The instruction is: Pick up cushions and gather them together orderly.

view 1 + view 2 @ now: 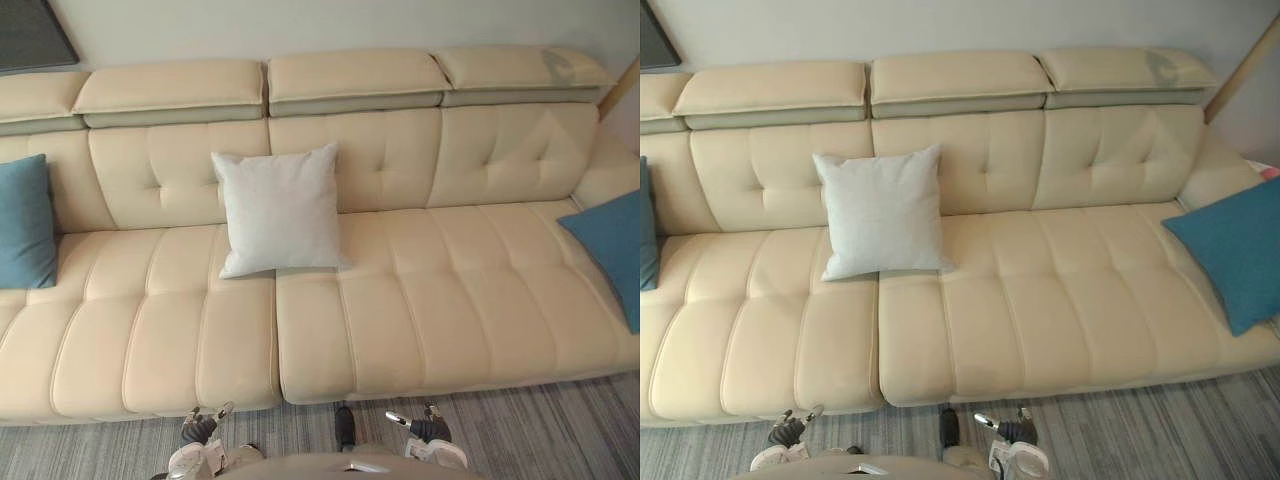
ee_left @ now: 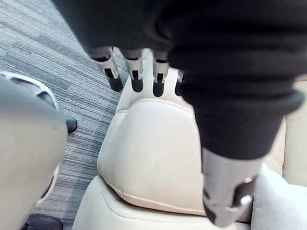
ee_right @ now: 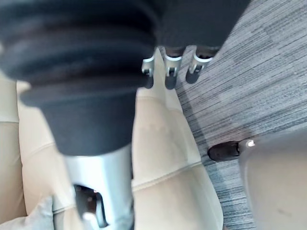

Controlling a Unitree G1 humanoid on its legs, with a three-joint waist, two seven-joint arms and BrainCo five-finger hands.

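Your left hand [image 1: 198, 430] hangs low at the sofa's front edge, over the grey striped carpet [image 1: 540, 430]. Its fingers [image 2: 136, 76] are relaxed and nearly straight, the thumb apart, nothing in them. Your right hand [image 1: 430, 430] is the same: low in front of the seat, fingers [image 3: 170, 72] loose, holding nothing. The cream sofa [image 1: 440, 290] carries three cushions, none touched by either hand. The white cushion [image 1: 280, 210] leans upright against the backrest near the middle, its bottom edge across the seam between two seat sections. One blue cushion [image 1: 25, 222] stands against the backrest at the far left. The other blue cushion [image 1: 1235, 250] lies tilted at the far right end. All three are well apart.
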